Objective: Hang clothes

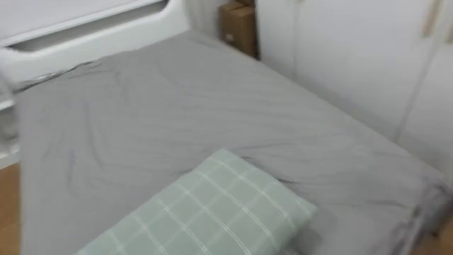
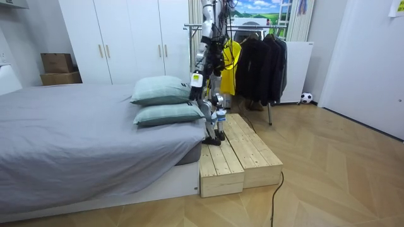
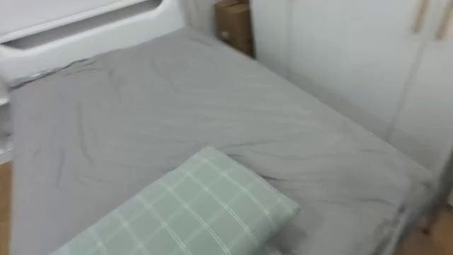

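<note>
Fingers of the left hand [image 2: 194, 84], low before the robot's body in the room view: spread or curled cannot be told. Dark clothes [image 2: 262, 66] and a yellow garment [image 2: 230, 70] hang on the clothes rack [image 2: 270, 115] behind the robot. Robot stands on a wooden platform [image 2: 243, 157] beside the grey-sheeted bed [image 1: 177, 120], at the checked green pillow [image 1: 212, 212]. White wardrobe [image 1: 340, 57] stands beyond the bed.

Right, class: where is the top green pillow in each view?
Left eye view: top green pillow at bottom centre, on the bed.
Right eye view: pillow at bottom, left of centre.
Room view: pillow left of centre, beside the robot.
Shared landmark: cardboard box by the wardrobe.
</note>
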### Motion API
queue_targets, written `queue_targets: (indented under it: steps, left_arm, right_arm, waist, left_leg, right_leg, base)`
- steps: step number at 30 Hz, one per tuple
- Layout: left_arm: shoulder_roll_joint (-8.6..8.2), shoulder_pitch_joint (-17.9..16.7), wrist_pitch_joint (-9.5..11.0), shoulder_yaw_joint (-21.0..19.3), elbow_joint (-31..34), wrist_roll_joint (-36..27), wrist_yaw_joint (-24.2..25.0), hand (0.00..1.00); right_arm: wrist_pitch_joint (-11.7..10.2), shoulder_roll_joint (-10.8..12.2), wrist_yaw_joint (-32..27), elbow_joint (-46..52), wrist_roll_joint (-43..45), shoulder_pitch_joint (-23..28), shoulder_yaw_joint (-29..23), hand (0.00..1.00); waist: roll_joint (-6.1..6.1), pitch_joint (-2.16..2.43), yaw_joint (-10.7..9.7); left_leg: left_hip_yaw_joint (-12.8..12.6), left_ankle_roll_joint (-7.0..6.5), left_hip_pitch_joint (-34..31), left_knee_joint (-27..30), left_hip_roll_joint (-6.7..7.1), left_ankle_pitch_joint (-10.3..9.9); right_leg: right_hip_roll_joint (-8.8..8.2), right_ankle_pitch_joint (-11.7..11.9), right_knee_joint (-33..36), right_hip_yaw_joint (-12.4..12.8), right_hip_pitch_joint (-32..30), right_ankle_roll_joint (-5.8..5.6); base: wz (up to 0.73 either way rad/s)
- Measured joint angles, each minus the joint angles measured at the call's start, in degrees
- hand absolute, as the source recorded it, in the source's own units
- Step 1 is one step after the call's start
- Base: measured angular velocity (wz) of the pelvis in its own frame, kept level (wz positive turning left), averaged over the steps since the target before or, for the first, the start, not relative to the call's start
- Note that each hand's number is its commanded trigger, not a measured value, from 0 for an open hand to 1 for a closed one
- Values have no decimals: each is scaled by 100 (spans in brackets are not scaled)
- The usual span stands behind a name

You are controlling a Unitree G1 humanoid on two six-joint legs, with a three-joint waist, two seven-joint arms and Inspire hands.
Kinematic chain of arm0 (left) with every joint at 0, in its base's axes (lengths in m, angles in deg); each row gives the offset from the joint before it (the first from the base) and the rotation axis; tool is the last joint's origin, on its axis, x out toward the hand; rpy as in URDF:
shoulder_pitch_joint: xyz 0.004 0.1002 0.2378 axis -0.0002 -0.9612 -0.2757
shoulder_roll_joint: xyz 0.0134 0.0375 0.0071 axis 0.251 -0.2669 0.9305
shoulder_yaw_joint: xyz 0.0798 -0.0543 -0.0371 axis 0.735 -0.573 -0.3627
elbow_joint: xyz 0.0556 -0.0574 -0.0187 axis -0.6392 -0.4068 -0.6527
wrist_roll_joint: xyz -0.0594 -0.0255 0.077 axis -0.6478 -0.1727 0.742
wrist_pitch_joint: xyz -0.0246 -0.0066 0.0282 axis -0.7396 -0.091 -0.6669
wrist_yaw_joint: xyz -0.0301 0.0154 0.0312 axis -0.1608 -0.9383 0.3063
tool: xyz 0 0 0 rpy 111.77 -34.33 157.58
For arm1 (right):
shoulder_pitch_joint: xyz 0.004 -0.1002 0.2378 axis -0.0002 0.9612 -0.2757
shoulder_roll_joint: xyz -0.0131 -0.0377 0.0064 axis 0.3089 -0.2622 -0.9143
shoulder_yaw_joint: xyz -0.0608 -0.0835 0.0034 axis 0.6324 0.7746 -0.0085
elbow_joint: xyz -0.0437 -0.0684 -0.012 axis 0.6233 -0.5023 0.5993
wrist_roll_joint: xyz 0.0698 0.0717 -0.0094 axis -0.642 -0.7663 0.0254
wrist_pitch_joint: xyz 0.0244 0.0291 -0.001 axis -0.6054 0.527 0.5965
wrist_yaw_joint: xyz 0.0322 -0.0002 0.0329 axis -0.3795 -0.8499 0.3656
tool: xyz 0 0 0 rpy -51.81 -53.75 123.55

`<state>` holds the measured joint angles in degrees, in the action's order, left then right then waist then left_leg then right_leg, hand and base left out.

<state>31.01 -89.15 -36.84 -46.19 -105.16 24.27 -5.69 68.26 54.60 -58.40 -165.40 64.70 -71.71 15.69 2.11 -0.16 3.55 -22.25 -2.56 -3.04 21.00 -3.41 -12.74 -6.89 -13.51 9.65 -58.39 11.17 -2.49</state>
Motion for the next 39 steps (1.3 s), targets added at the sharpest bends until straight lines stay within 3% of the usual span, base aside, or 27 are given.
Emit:
queue_targets:
  steps: [1, 2, 3, 5, 6, 7, 8, 9, 10, 13, 15, 17, 18, 19, 21, 22, 23, 24, 26, 30, 39]
  left_arm:
    - [-10, -83, -14, -59, -83, 2, -3, 0]
    - [-14, -101, -34, -64, -129, 2, -3, 0]
    - [-25, -144, -96, -63, -171, -8, -8, 0]
    - [-38, -223, -138, -64, -206, -12, -25, 0]
    - [-32, -188, -130, -64, -296, -20, -44, 0]
    - [-31, -75, -101, -61, -418, -32, -61, 0]
    - [-33, -44, -85, -66, -432, -82, -62, 0]
    - [-41, -8, -51, -62, -428, -115, -61, 0]
    - [-28, 2, -20, -70, -423, -113, -63, 0]
    - [64, -22, -7, -121, -413, -110, -63, 0]
    - [67, -37, -2, -184, -410, -58, -45, 0]
    - [71, -41, -1, -180, -408, -50, -2, 0]
    - [107, -12, -2, -152, -370, -59, 20, 0]
    - [183, 43, 10, -108, -364, -71, 44, 0]
    - [261, 105, 4, -101, -363, -68, 48, 0]
    - [329, 109, -3, -116, -366, -77, 46, 0]
    - [358, 73, -22, -127, -361, -84, 38, 0]
    - [367, 71, -27, -150, -323, -86, 15, 0]
    - [364, 121, -25, -163, -315, -105, -53, 0]
    - [358, 131, -29, -165, -316, -100, -81, 0]
    - [217, 138, 27, -164, -333, -99, -121, 0]
  right_arm:
    - [90, -1, -7, 1, 14, -5, 3, 0]
    - [135, -7, -13, 7, 20, -4, -3, 0]
    - [216, -13, -32, 15, 10, -39, -10, 0]
    - [279, 1, -42, 8, 45, -102, -11, 0]
    - [273, 9, -51, 5, 128, -104, -33, 0]
    - [280, 11, -59, -19, 227, -91, -83, 0]
    - [280, 12, -62, -29, 255, -91, -96, 0]
    - [263, 11, -79, -28, 260, -99, -105, 0]
    - [219, 22, -90, -3, 262, -96, -95, 0]
    - [189, 56, -165, 137, 389, -114, -64, 0]
    - [181, 71, -280, 254, 508, -149, -72, 0]
    - [176, 58, -338, 298, 509, -97, -145, 0]
    - [164, 69, -365, 332, 497, -10, -160, 0]
    - [125, 83, -363, 371, 447, 73, -146, 0]
    - [127, 82, -322, 398, 449, 67, -154, 0]
    - [102, 107, -312, 391, 464, 87, -202, 0]
    - [75, 124, -313, 391, 465, 158, -245, 0]
    - [34, 123, -312, 383, 476, 186, -300, 0]
    - [-24, 122, -321, 344, 443, 191, -307, 0]
    - [-39, 131, -421, 321, 284, 222, -284, 0]
    - [-111, 139, -496, 316, 207, 272, -280, 0]
  waist:
    - [-38, -5, 29]
    - [-55, -5, 28]
    - [-87, -17, 117]
    - [-118, -18, 133]
    - [-150, -34, 59]
    - [-217, -30, 0]
    - [-239, -24, 33]
    - [-250, -23, 207]
    - [-259, -19, 345]
    - [-354, -24, 487]
    - [-374, -68, 450]
    - [-301, -95, 365]
    - [-232, -83, 268]
    - [-216, -67, 214]
    - [-222, -72, 127]
    - [-261, -78, 32]
    - [-318, -24, -50]
    - [-296, 16, -49]
    - [-262, -4, -100]
    - [-256, -4, -189]
    - [-226, -9, -187]
  left_leg:
    - [-142, 149, 75, 190, -108, -106]
    - [-107, 188, 88, 196, -120, -135]
    - [-12, 195, 69, 165, -117, -154]
    - [151, 104, 44, 7, -66, -208]
    - [387, 87, 13, -32, 18, -245]
    - [410, 37, -14, -19, 63, -231]
    - [394, 7, 24, 11, 77, -211]
    - [406, -12, 79, 13, 80, -196]
    - [469, -13, 150, -14, 82, -196]
    - [569, 3, 276, -130, 128, -186]
    - [634, 10, 284, -143, 166, -183]
    - [853, 3, 383, -189, 156, -180]
    - [1129, -19, 432, -173, 87, -183]
    - [1347, -28, 379, -194, 89, -192]
    - [1478, -29, 273, -145, 134, -192]
    - [1545, -24, 265, -102, 185, -194]
    - [1611, -4, 258, -100, 228, -185]
    - [1606, -1, 281, -118, 258, -193]
    - [1640, 3, 332, -157, 264, -192]
    - [1707, 11, 446, -239, 306, -206]
    - [1767, 18, 468, -260, 319, -244]
  right_leg:
    - [-5, -38, 5, -239, 133, -64]
    - [-7, -52, 13, -357, 184, -98]
    - [-16, -57, 35, -475, 235, -136]
    - [13, -63, 131, -395, 317, -159]
    - [-12, -117, 219, 127, 315, -40]
    - [-24, -163, 284, 825, 252, 140]
    - [-45, -178, 351, 1046, 184, 176]
    - [-66, -216, 601, 1487, 89, 242]
    - [-90, -216, 812, 1776, 34, 253]
    - [-101, -181, 965, 2298, 9, 215]
    - [-92, -51, 1059, 2212, 97, 49]
    - [-112, 59, 1467, 2404, 42, 106]
    - [-53, 41, 1648, 2883, -56, 174]
    - [175, -211, 1211, 3563, -99, 101]
    - [289, -230, 385, 4074, -387, 59]
    - [285, 360, 190, 4293, -550, 63]
    - [246, 327, 185, 4247, -516, 25]
    - [237, 291, 67, 4114, -427, 41]
    - [247, 299, -10, 4032, -286, 35]
    - [288, 277, -5, 4103, -131, 2]
    - [305, 278, 2, 4136, -112, 1]
  base:
    - [97]
    - [91]
    - [62]
    - [66]
    - [125]
    - [124]
    - [73]
    - [15]
    - [6]
    - [15]
    - [31]
    - [62]
    - [77]
    - [73]
    - [55]
    - [60]
    - [45]
    - [38]
    - [24]
    - [6]
    - [2]
